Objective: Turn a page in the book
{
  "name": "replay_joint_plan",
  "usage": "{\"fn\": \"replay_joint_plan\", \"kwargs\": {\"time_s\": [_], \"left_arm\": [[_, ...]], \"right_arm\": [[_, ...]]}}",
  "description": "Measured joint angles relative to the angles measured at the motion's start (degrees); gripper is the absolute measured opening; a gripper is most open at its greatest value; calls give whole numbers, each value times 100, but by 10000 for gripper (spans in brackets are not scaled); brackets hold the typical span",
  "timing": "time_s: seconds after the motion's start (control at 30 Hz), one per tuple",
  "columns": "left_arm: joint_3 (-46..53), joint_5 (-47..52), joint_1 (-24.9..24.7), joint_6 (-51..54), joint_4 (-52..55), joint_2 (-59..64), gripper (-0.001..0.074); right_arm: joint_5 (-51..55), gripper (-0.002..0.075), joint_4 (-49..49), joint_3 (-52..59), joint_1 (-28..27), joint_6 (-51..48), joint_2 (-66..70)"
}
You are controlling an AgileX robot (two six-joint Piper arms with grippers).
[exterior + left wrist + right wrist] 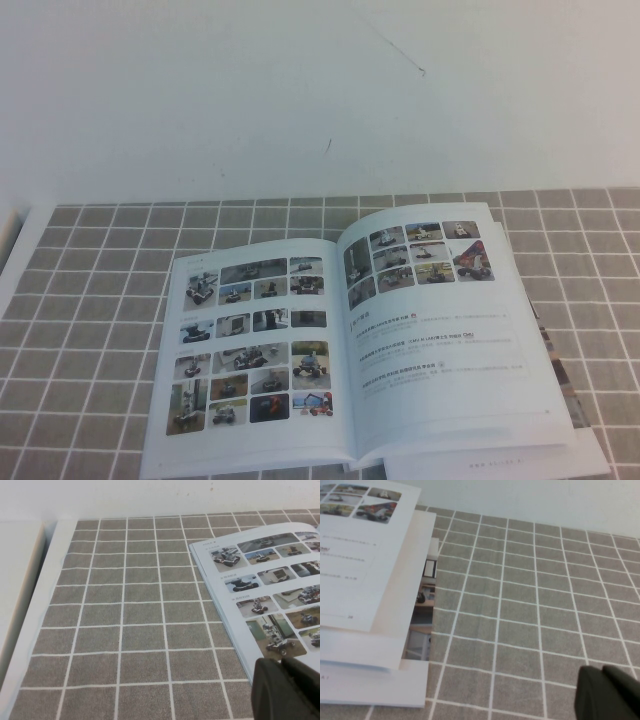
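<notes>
Lying open, the book (350, 340); both claws, left (287, 690) and right (610, 695), cropped, shut and empty.

One open book (355, 340) lies on the surface (90, 300), showing two printed leaves: the page (440, 330) with about eight small photos, and one left leaf (250, 350) beside it with roughly twenty. Under the book lies one magazine (422, 615). Two grippers show: left gripper (287, 690), right gripper (610, 695).
</notes>
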Motion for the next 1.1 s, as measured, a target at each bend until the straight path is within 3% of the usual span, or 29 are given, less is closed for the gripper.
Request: {"fn": "replay_joint_plan", "kwargs": {"time_s": [0.4,0.7,1.1], "left_arm": [[24,-368,0,0,0,0,-4],[37,-2422,0,-54,-11,0,-4],[37,-4174,0,-219,-22,0,-4]], "right_arm": [[-520,-3,0,63,0,0,0],[-2805,-3,0,60,0,0,0],[-3374,-3,162,60,0,307,0]]}}
